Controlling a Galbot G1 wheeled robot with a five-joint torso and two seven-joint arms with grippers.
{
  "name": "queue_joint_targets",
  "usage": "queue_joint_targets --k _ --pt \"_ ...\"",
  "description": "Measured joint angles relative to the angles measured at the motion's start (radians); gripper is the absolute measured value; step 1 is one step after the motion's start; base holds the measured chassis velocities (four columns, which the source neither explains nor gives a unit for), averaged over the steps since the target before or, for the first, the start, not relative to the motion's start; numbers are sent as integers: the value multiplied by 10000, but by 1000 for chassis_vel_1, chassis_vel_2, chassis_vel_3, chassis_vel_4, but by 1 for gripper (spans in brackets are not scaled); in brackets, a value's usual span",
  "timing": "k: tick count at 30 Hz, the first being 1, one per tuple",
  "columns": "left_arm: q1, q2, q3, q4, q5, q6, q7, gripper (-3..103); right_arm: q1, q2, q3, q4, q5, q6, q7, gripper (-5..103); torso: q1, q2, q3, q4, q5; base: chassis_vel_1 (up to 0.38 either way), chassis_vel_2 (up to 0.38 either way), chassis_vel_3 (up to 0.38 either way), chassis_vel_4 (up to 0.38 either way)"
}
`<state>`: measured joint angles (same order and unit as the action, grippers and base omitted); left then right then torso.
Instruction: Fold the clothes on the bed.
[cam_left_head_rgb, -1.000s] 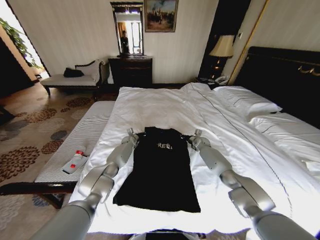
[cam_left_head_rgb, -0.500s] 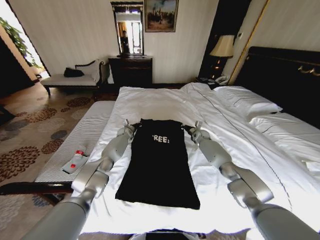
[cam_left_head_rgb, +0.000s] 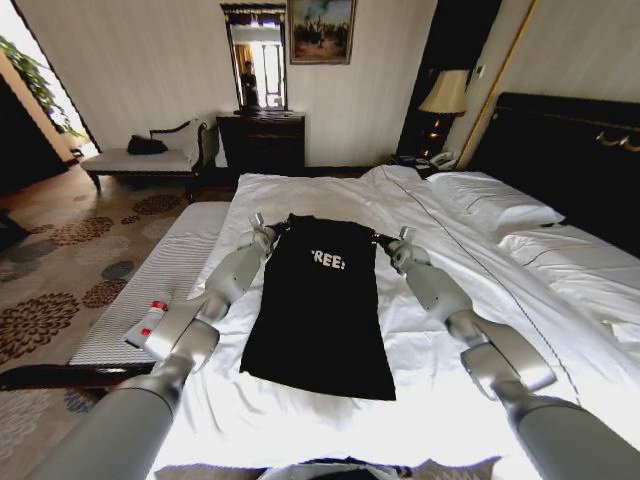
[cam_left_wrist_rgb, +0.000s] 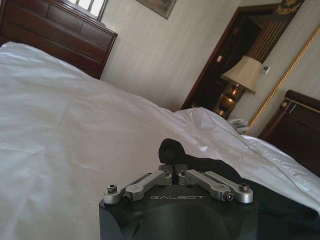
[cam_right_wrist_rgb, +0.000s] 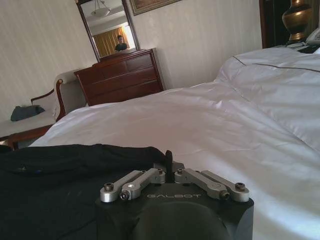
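Observation:
The clothes (cam_left_head_rgb: 320, 305) are one black T-shirt with white lettering, spread out with its far end held up off the white bed (cam_left_head_rgb: 320, 200). My left gripper (cam_left_head_rgb: 262, 228) is shut on the shirt's far left corner. My right gripper (cam_left_head_rgb: 393, 243) is shut on its far right corner. In the left wrist view the left gripper (cam_left_wrist_rgb: 172, 167) pinches a bunch of black fabric (cam_left_wrist_rgb: 170, 149) that sticks up between its closed fingers. In the right wrist view the right gripper (cam_right_wrist_rgb: 169, 161) is closed at the edge of the shirt (cam_right_wrist_rgb: 65, 170), which is held raised off the sheet beside it.
A grey striped bench (cam_left_head_rgb: 170, 275) runs along the bed's left side, with a small white red-capped bottle (cam_left_head_rgb: 150, 320) on it. Pillows (cam_left_head_rgb: 490, 205) and a dark headboard (cam_left_head_rgb: 570, 150) are at the right. A dresser (cam_left_head_rgb: 262, 140) and a lamp (cam_left_head_rgb: 445, 95) stand by the far wall.
Both grippers have risen, lifting the shirt's top edge with them. The whole shirt has slid away from the near edge.

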<state>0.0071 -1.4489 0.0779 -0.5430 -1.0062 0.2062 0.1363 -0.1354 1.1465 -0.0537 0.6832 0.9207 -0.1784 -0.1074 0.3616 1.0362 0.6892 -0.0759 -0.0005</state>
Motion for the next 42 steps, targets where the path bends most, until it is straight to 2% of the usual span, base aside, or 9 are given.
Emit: queue_joint_targets --k 8,15,17,21,25,29,32,35,42 --pt "900 26 0 -634 234 -166 -87 1 -622 -67 49 510 -401 322 -15 3 1 -1 2 7 0 0 0 0 0" --pt "1769 785 310 -2624 -175 -177 -334 1 -2275 -845 886 2431 -593 507 320 3 0 -1 1 15 1 0 0 0 0" --pt "1821 789 474 -2853 -300 -178 -353 1 -2904 -1172 1268 3102 -559 485 465 3 0 -1 1 13 3 0 0 0 0" --pt "2254 1198 815 -4134 -576 -177 -519 1 -4042 -1778 2042 4722 -279 414 803 3 -1 0 0 -20 -2 0 0 0 0" --pt "3143 2297 865 -6161 -1023 -116 -938 1 -5185 -2188 2623 6698 -229 396 1026 3 -2 0 -1 9 -1 -14 -12 -3 -4" --pt "3910 3149 812 -7505 -1144 -99 -1121 1 -6059 -2427 2818 7770 -393 387 1132 3 -2 0 -1 15 -8 0 0 0 0" --pt "4401 3548 573 -8284 -1197 -99 -1239 1 -6573 -2485 2875 8231 -555 395 1206 3 -3 0 0 15 -1 0 0 0 0" --pt "4927 4034 206 -9203 -1396 -98 -1449 1 -7239 -2561 2975 8881 -700 441 1296 3 -4 1 -2 -7 -2 0 0 0 0" --pt "6543 5439 -489 -11352 -1750 -74 -1712 1 -8231 -2751 3181 9959 -963 490 1378 3 -1 1 0 9 -2 0 0 0 0"
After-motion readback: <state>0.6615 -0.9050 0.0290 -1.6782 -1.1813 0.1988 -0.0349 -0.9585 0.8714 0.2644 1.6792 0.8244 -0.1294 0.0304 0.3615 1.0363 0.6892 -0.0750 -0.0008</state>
